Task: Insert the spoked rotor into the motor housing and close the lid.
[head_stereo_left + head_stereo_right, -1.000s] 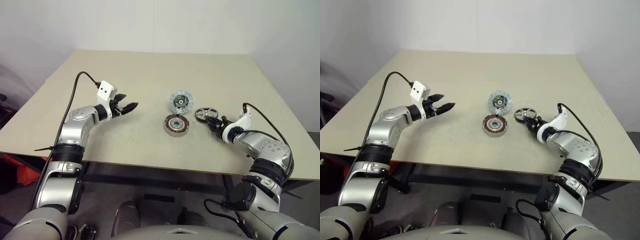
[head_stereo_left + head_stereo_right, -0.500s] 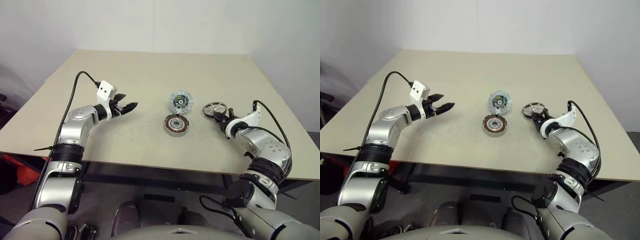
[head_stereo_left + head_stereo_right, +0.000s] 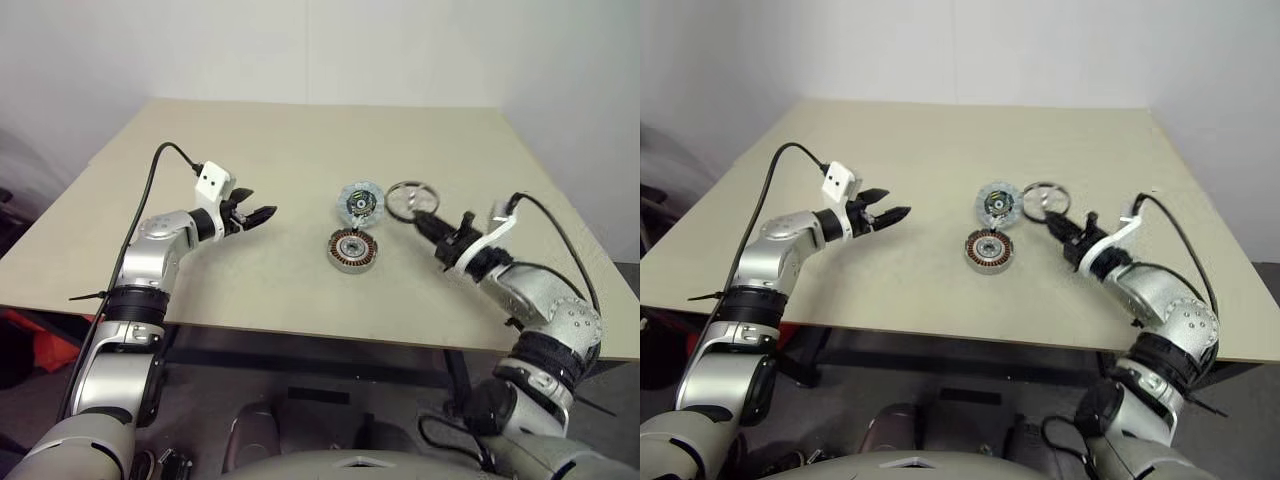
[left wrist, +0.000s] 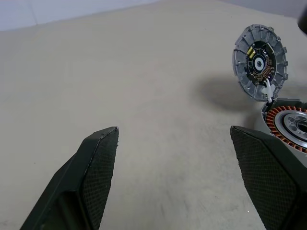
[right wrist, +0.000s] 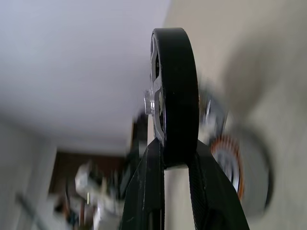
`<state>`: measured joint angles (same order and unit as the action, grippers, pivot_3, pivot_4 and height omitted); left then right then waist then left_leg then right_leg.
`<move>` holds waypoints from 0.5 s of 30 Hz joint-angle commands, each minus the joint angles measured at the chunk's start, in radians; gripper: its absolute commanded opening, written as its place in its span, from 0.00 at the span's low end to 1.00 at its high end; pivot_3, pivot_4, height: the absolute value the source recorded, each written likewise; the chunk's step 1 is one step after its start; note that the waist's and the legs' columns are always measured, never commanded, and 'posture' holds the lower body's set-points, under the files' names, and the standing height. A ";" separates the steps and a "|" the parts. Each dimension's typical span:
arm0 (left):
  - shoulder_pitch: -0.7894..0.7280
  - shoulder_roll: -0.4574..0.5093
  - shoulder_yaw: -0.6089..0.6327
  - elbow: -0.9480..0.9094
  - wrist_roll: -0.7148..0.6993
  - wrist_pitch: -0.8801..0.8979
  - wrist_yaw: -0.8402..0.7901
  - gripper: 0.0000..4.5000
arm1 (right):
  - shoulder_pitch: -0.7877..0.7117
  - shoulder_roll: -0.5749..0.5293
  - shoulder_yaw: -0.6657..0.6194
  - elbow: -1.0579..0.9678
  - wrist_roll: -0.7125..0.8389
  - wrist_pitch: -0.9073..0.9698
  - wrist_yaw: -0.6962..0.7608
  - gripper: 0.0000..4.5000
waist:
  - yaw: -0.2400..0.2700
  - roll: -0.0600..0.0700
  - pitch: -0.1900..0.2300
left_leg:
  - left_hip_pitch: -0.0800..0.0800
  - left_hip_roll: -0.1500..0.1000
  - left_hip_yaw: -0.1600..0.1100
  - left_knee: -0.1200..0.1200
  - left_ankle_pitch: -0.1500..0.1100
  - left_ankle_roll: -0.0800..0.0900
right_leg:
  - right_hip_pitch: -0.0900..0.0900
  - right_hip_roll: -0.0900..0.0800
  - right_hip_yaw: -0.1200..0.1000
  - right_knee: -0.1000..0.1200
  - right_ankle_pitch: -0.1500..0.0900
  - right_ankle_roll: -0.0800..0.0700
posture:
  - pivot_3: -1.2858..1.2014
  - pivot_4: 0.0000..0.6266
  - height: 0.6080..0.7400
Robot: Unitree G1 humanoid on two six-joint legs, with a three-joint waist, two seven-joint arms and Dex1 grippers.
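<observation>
The rotor [image 3: 404, 200] is the part in play, but going left to right: the left gripper [image 3: 262, 214] hangs over bare table [image 3: 250, 130], well left of the parts, its fingers [image 4: 98, 158] spread wide and holding nothing.

Near the table's middle lies the housing [image 3: 352, 249], flat, copper windings up around a silver hub. Just behind it, touching or nearly so, the lid [image 3: 360, 201] stands tilted with its dark centre piece showing — pale and toothed at the edge, in the left wrist view joined to the housing by what looks like a short white lead.

Right of the lid, off the table, the rotor is pinched by its rim in the right gripper [image 3: 1060, 224], the two fingers [image 5: 148, 187] clamped on either face of the thick dark band, the wheel roughly level.

By its look the rotor is rigid metal, heavy for its size, with a smooth rim that could twist in so narrow a pinch. The rim is the place to hold — the thin spokes are probably the weak part. It likely has to be laid flat and centred over the hub before release, and a magnetic pull could snatch it sideways.
</observation>
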<state>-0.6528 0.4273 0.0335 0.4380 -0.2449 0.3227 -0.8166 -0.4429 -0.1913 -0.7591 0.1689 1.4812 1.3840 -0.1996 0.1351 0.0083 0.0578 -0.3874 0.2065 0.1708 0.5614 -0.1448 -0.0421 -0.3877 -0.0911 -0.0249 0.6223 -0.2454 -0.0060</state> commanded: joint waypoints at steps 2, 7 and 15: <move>-0.026 0.006 0.003 -0.009 0.000 -0.015 -0.010 0.88 | 0.033 -0.046 0.112 -0.077 0.096 0.025 0.024 0.10 | 0.001 0.000 0.000 | 0.000 0.000 0.000 0.000 0.000 -0.001 | 0.000 0.000 0.000 0.000 -0.001 -0.001 | 0.52 0.00 1.00; -0.026 0.006 0.002 -0.011 0.004 -0.013 -0.011 0.88 | 0.065 -0.051 0.209 -0.078 0.177 -0.028 -0.023 0.10 | 0.001 0.000 0.000 | 0.001 0.000 0.000 0.000 0.001 -0.002 | 0.001 0.000 0.000 0.000 -0.001 -0.001 | 0.52 0.00 1.00; -0.008 0.013 0.012 -0.030 0.001 -0.010 -0.005 0.88 | 0.102 -0.050 0.334 -0.079 0.237 -0.129 -0.114 0.10 | 0.001 0.000 0.000 | -0.001 0.000 0.000 0.000 0.001 -0.002 | -0.001 0.000 0.000 0.000 -0.001 -0.001 | 0.52 0.00 1.00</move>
<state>-0.6527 0.4278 0.0325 0.4423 -0.2384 0.3231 -0.8238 -0.3231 -0.2377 -0.4369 0.1267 1.6656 1.2823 -0.3049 0.1363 0.0082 0.0578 -0.3885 0.2066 0.1706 0.5614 -0.1436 -0.0441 -0.3883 -0.0912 -0.0250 0.6224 -0.2462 -0.0066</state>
